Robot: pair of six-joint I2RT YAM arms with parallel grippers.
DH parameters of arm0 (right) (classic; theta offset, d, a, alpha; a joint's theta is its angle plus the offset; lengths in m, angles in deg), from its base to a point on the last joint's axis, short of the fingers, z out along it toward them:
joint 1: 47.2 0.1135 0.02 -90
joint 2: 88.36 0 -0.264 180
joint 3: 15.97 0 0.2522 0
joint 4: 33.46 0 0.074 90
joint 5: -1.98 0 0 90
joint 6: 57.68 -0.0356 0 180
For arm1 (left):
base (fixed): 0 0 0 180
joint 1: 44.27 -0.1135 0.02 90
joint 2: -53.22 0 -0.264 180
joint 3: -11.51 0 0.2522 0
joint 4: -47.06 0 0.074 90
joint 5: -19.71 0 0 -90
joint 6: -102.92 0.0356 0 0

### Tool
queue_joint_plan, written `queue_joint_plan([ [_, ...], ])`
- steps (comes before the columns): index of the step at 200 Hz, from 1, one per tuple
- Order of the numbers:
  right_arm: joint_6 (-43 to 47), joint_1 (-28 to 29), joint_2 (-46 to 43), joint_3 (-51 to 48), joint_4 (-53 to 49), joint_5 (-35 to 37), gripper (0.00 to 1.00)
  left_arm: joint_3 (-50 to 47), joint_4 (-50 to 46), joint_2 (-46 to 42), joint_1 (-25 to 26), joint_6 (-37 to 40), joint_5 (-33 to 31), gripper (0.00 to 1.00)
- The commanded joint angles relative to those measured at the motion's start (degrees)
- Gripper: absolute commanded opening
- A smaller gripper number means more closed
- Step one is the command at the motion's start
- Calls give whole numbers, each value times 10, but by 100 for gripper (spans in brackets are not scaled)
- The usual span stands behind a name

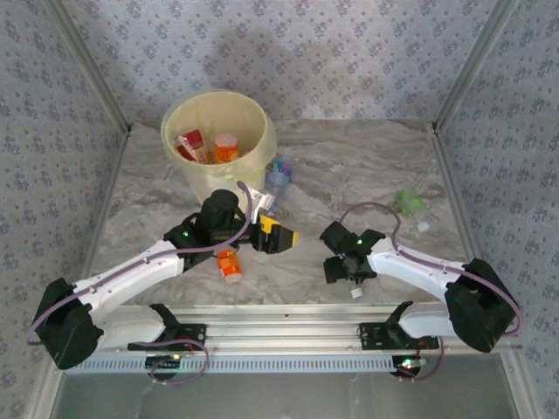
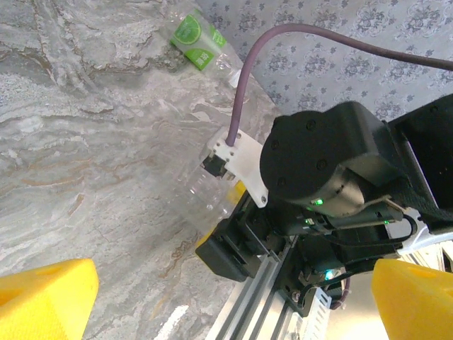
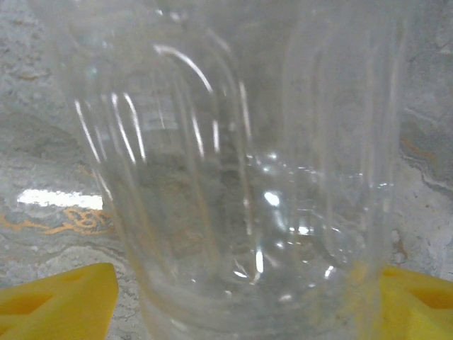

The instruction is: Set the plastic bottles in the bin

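**Top external view.**
- The bin (image 1: 210,179) stands at the far left of the table (image 1: 349,166). Two bottles (image 1: 226,147) with orange and red labels already lie inside it.
- A blue-capped bottle (image 1: 279,172) lies just beside the bin's right wall.
- An orange-labelled bottle (image 1: 230,264) lies under the left forearm.
- A green-labelled bottle (image 1: 409,202) lies well apart, at far right.
- The left tool (image 1: 278,234) hovers mid-table with its yellow fingers spread.
- The right tool (image 1: 343,264) points down at the table near its own base.

**Left wrist view.**
- The left tool's fingers stand at the two lower corners, as wide as they go. Nothing is between them and they touch nothing.
- Ahead, a clear bottle (image 2: 209,195) lies on the table directly under the right arm's wrist.
- The green-labelled bottle lies beyond it, near the table edge.

**Right wrist view.**
- The clear bottle's ribbed wall passes between the right tool's two fingers, which are spread either side of it and close to its flanks.
- I cannot tell whether the pads press the wall or merely bracket it.

**Handling, judged.**
- The clear bottle looks empty, so it is probably very light.
- The thin wall should dent under a hard squeeze, and the smooth plastic is apt to slip or roll.
- The best hold is likely across the ribbed mid-body, closing gently.
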Motion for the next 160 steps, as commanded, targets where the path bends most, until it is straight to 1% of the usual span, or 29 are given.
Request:
queue_joint_plan([
  [1,-27,9,0,2,-18,39,80,6,24,1,4,-6,1,99],
  [20,-36,9,5,-3,-9,43,77,6,27,3,4,-9,1,99],
  [55,-27,13,-3,-6,22,50,68,3,29,2,5,-15,1,99],
  [76,-19,18,-37,-5,38,43,60,-5,37,2,5,-31,-4,99],
  [88,-19,18,-71,-5,46,35,57,-12,50,2,4,-47,-9,99],
  [96,5,18,-95,-7,61,23,56,-19,68,1,4,-60,-8,99],
  [117,27,13,-155,-10,82,-32,54,-38,126,5,5,-97,-5,99],
  [122,31,12,-167,-9,102,-43,54,-41,136,7,4,-105,-3,99],
  [139,49,5,-197,-7,128,-96,53,-51,179,15,4,-124,3,99],
  [160,62,-7,-219,-3,156,-146,53,-57,222,27,4,-143,15,99],
])
